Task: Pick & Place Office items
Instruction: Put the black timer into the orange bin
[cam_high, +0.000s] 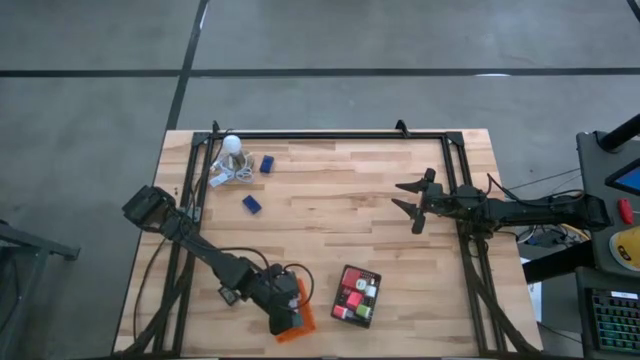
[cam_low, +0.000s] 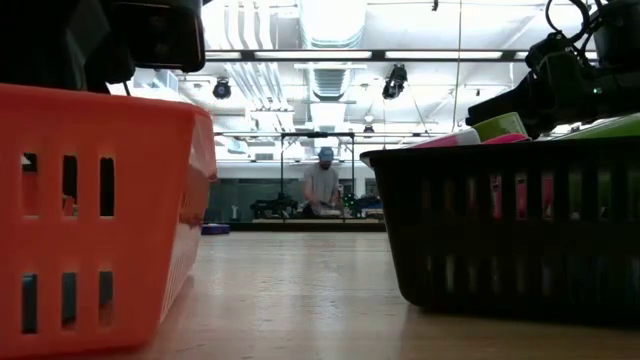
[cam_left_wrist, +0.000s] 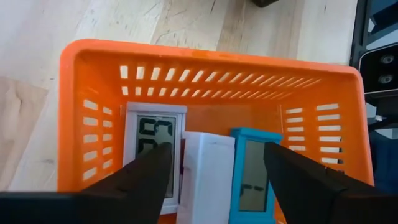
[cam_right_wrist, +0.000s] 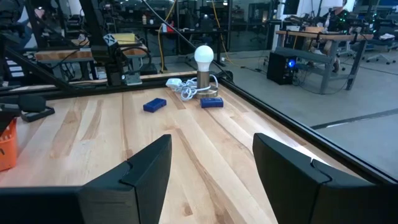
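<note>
An orange tray (cam_high: 303, 322) sits near the table's near edge. In the left wrist view it holds a white-framed display piece (cam_left_wrist: 152, 146), a white box (cam_left_wrist: 208, 177) and a teal-framed display piece (cam_left_wrist: 252, 174). My left gripper (cam_left_wrist: 217, 155) hovers open over this tray (cam_left_wrist: 205, 68), its fingers standing on either side of the white box and teal piece. A black tray (cam_high: 357, 295) beside it holds red, pink, green and white pieces. Two dark blue blocks (cam_high: 251, 204) (cam_high: 267, 164) lie flat on the wood. My right gripper (cam_high: 408, 196) waits open near the table's right edge.
A light bulb on a base with a white cord (cam_high: 232, 158) stands at the far left corner, next to the blue blocks (cam_right_wrist: 155, 105) (cam_right_wrist: 212, 102). A black frame rail (cam_high: 330, 134) runs around the table. Bare wood lies between the trays and my right gripper (cam_right_wrist: 211, 142). A person (cam_low: 323, 185) stands far behind.
</note>
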